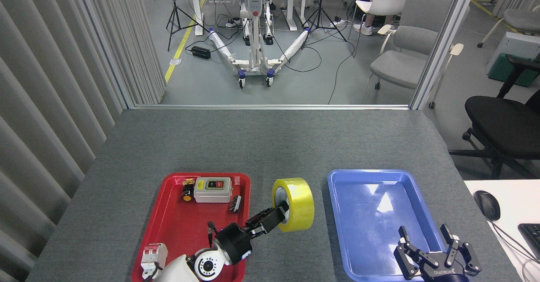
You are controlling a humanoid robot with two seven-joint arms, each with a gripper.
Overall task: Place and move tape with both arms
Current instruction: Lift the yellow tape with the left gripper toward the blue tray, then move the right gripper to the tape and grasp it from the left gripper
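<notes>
The left gripper [282,213] is clamping the tape [294,204] on edge, well above the worktop [270,143] between both trays; the right gripper [436,254] is waiting open, handover remaining.

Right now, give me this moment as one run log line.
left gripper: shut on yellow translucent tape roll, between red tray and blue tray | right gripper: open, over blue tray's near end

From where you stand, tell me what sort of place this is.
Probably a robotics lab or test workspace. A grey table holds a red tray and a blue tray, and beyond it stand tripods, floor cables and office chairs.
</notes>
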